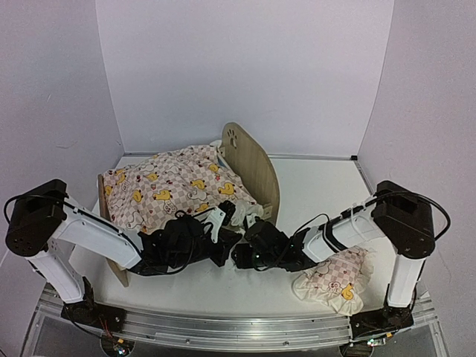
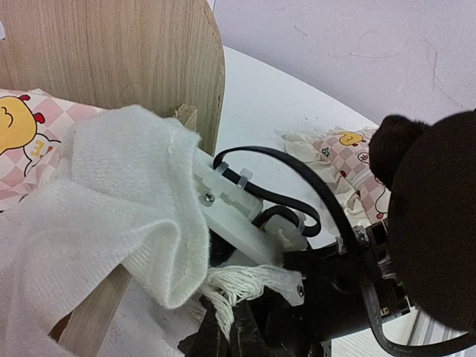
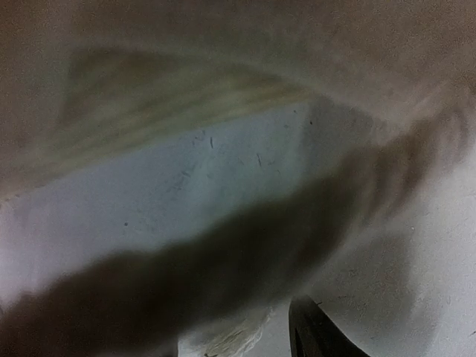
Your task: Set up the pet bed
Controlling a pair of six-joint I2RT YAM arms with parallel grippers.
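The left gripper [image 1: 219,223] is closed at the near right corner of the pet bed [image 1: 256,167], with the white underside of the quilt [image 1: 171,186] draped over its fingers. The right gripper [image 1: 245,227], just beside it, is half open. The light-wood bed sits left of centre on the table [image 1: 312,186], its paw-print headboard upright and the quilt heaped over it. Both arms stretch low and inward. The pillow [image 1: 335,279] lies near right.

Frilled quilt [image 1: 175,186]; matching pillow [image 1: 332,279] on white table [image 1: 312,186]
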